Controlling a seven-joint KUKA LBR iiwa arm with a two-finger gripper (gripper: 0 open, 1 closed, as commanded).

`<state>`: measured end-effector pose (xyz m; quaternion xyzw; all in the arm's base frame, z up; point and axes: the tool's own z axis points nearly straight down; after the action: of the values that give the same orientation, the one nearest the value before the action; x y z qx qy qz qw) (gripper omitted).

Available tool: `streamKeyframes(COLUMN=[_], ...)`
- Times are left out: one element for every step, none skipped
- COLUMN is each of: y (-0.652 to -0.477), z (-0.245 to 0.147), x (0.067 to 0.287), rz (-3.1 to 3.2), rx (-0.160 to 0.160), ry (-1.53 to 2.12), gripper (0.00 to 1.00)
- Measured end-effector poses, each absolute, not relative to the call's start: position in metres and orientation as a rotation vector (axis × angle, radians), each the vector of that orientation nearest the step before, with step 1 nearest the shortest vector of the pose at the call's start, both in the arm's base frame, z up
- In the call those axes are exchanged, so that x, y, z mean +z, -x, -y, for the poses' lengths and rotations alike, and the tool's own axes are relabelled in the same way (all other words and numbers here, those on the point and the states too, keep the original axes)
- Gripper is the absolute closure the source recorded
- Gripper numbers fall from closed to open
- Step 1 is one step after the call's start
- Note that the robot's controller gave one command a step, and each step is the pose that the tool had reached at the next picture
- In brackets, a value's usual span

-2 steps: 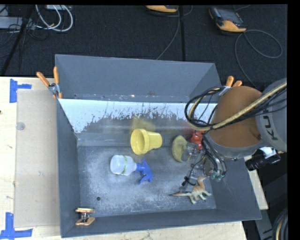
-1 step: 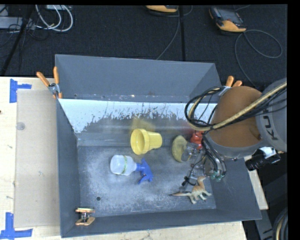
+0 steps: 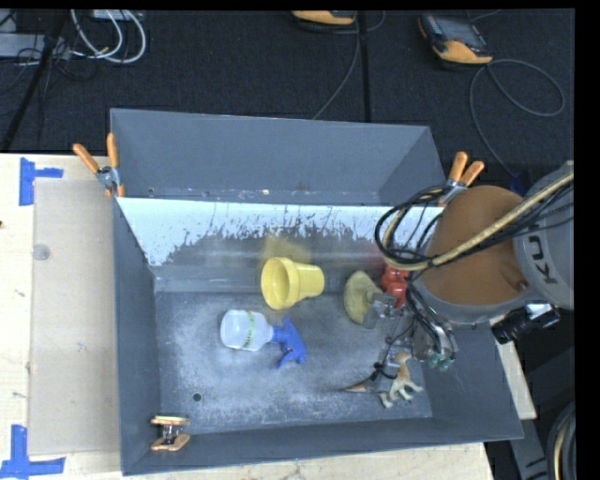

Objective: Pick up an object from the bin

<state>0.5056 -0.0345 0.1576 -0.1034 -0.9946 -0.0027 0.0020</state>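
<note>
The grey metal bin (image 3: 281, 169) contains six loose items, one of each kind. These are one yellow plastic cup (image 3: 291, 281), one white spray bottle (image 3: 246, 330) with a blue spray head, one small brown item, one olive-green round item (image 3: 358, 296), one small red item (image 3: 394, 279) and one tan animal figure (image 3: 398, 384). Whether the tan figure is one piece or two cannot be determined.

Dark, speckled floor (image 3: 234, 66) lies beyond, evenly lit, with loose cables (image 3: 111, 17) looping across it.
</note>
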Motion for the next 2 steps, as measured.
streamKeyframes(y=[-0.485,-0.471], z=[0.064,0.075], x=[0.111,0.070], rz=[3.130,3.101], rx=[-0.009,-0.009], ry=[-0.086,0.469], gripper=[0.00,1.00])
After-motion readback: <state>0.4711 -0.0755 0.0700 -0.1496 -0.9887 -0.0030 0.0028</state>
